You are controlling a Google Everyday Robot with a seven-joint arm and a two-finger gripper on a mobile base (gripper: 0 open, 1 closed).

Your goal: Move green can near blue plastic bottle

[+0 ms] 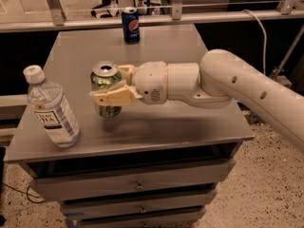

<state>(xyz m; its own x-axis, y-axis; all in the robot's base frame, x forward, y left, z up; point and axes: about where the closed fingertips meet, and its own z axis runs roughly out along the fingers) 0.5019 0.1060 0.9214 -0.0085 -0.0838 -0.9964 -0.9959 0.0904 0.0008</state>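
Note:
The green can (106, 87) is upright, with a silver top and pull tab, held just above or on the grey table top (166, 122). My gripper (113, 86) is shut on the green can, its tan fingers (110, 97) on either side of it, the white arm reaching in from the right. The blue plastic bottle (50, 108), clear with a white cap and a white-and-blue label, stands at the table's front left, a short gap to the left of the can.
A dark blue Pepsi can (130, 25) stands at the back of the table. The table is a drawer cabinet (137, 186) with drawers below. A rail and a dark drop lie behind it; speckled floor lies to the right.

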